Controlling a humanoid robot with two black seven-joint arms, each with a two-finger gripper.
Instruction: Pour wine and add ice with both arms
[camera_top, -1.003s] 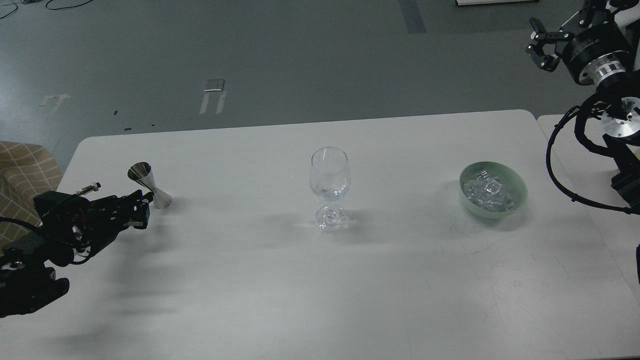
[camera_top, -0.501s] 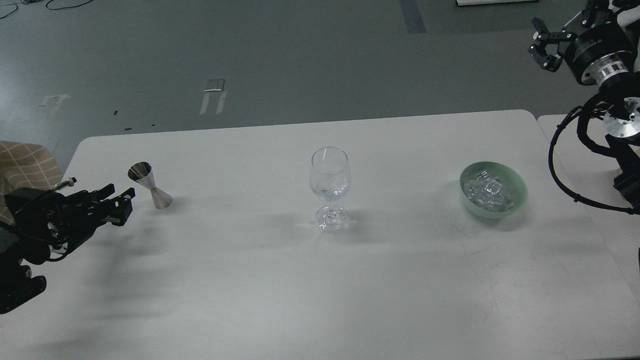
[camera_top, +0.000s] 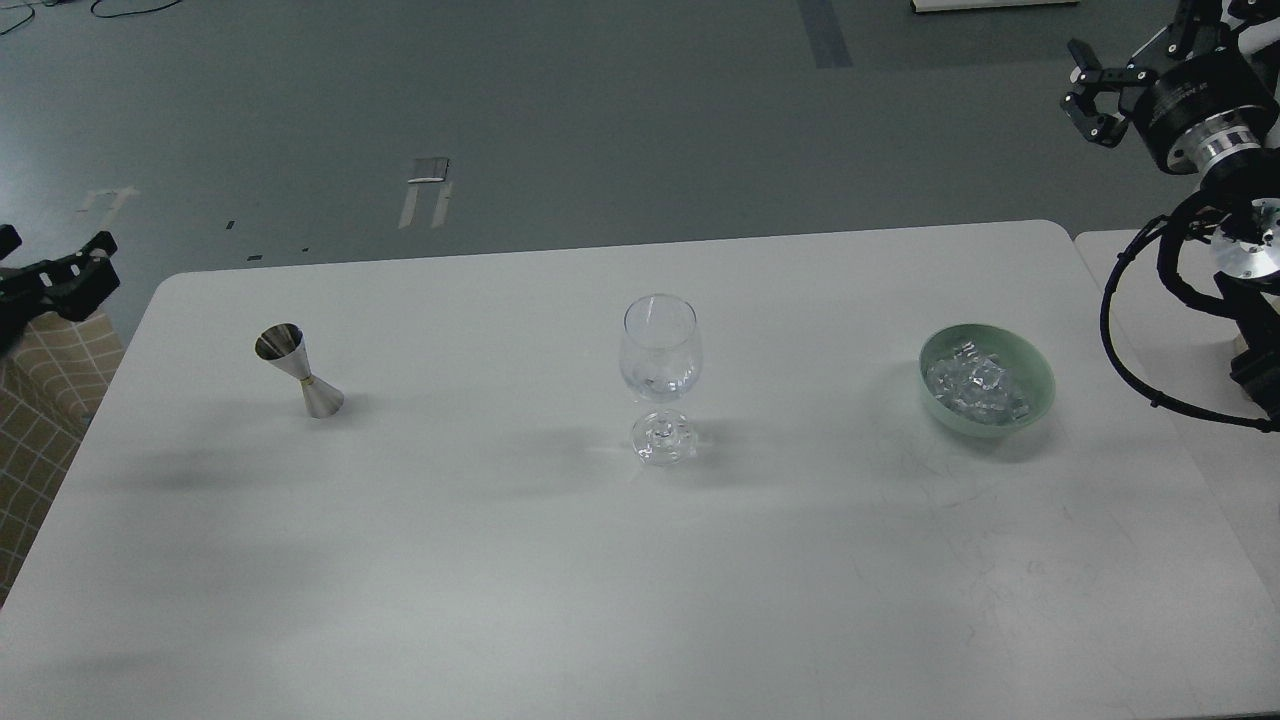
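While both pincers gape empty, ice (camera_top: 975, 388) well apart from right pincer (camera_top: 1085, 95), left pincer (camera_top: 60, 275).

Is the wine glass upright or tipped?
Upright: the wine glass stands on its foot at the middle of the table, rim up.

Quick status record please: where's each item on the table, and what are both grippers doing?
table: white
jigger: left side, standing, tilted
glass: centre, upright, looks empty
bowl: right side, pale green
ice: heaped in bowl
left gripper: off table's left edge, empty, fingers apart
right gripper: raised beyond far right corner, open, empty
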